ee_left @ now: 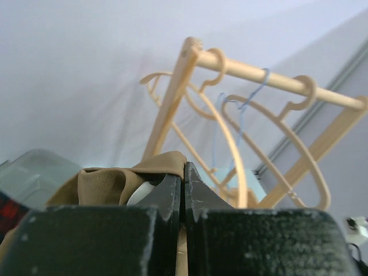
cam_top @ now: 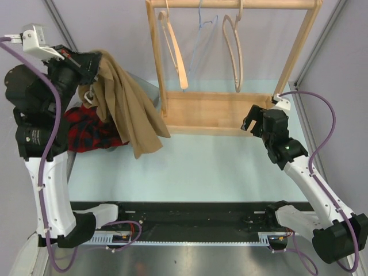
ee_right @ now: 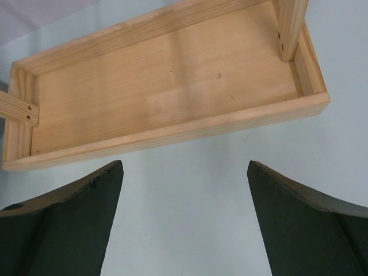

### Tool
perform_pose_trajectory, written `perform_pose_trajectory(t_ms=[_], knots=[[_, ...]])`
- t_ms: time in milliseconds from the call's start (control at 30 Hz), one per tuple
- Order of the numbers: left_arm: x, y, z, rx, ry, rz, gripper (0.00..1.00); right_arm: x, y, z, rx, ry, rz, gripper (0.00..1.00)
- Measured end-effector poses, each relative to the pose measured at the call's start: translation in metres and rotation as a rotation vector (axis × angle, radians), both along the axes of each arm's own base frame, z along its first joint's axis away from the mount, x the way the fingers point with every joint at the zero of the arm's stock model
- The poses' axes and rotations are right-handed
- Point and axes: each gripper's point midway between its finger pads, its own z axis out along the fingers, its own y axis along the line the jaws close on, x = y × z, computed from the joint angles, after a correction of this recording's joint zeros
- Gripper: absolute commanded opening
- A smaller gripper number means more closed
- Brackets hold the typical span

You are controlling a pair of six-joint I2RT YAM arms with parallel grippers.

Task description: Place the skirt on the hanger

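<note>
The tan skirt (cam_top: 129, 109) hangs in long folds from my left gripper (cam_top: 96, 62), which is raised high at the left. In the left wrist view that gripper (ee_left: 184, 168) is shut on a fold of the skirt (ee_left: 112, 184). Two wooden hangers (cam_top: 174, 52) (cam_top: 234, 54) and a thin blue wire hanger (cam_top: 202, 31) hang from the rack's top bar (cam_top: 230, 4). They sit to the right of the skirt, apart from it. My right gripper (cam_top: 248, 122) is low by the rack's base and stands open (ee_right: 185, 168) over bare table.
The wooden rack's base tray (ee_right: 167, 86) lies just beyond my right fingers. A red plaid garment (cam_top: 86, 133) lies below the hanging skirt at the left, beside a grey bin (cam_top: 146, 87). The rack's upright post (cam_top: 156, 57) is near the skirt.
</note>
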Motion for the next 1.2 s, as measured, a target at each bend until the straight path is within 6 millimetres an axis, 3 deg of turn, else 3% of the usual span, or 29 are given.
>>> perform_pose_trajectory(t_ms=[100,167,300,367,500,600,667,833,900,933,1033,1100,1133,1200], knots=[[-0.017,-0.011,0.015,-0.003,-0.053,-0.067,0.0,0.0,0.0,0.001,0.001,-0.001,0.0,0.94],[-0.026,-0.022,0.013,-0.006,-0.069,-0.124,0.0,-0.001,0.0,-0.001,-0.002,0.009,0.001,0.95],[-0.03,-0.054,-0.029,0.006,-0.008,-0.257,0.0,-0.004,0.001,-0.006,-0.002,0.031,0.007,0.96],[-0.027,-0.072,-0.061,0.021,0.054,-0.319,0.0,-0.005,0.001,-0.008,-0.002,0.04,0.007,0.99],[-0.016,-0.117,-0.154,0.069,0.238,-0.423,0.0,-0.01,0.0,-0.01,0.0,0.054,0.006,1.0],[-0.013,-0.156,-0.237,0.131,0.414,-0.479,0.0,-0.019,0.0,-0.007,0.011,0.038,0.014,1.0],[-0.017,-0.182,-0.277,0.175,0.491,-0.515,0.0,-0.027,0.0,-0.005,0.02,0.02,0.026,1.0],[-0.028,-0.25,-0.344,0.287,0.588,-0.595,0.0,-0.041,0.007,0.0,0.049,-0.01,0.076,0.99],[-0.033,-0.272,-0.369,0.329,0.626,-0.626,0.12,-0.044,0.01,-0.001,0.056,-0.002,0.091,0.99],[-0.033,-0.28,-0.38,0.346,0.644,-0.634,0.37,-0.045,0.011,-0.003,0.06,0.006,0.095,0.99],[-0.029,-0.285,-0.405,0.395,0.682,-0.627,0.69,-0.051,0.014,-0.011,0.069,0.028,0.105,0.98],[-0.024,-0.281,-0.409,0.42,0.686,-0.602,0.76,-0.056,0.015,-0.015,0.076,0.041,0.105,0.98],[-0.022,-0.279,-0.406,0.429,0.675,-0.593,0.85,-0.058,0.014,-0.016,0.08,0.047,0.105,0.98],[-0.018,-0.276,-0.395,0.436,0.641,-0.573,0.88,-0.062,0.015,-0.018,0.085,0.054,0.106,0.98]])
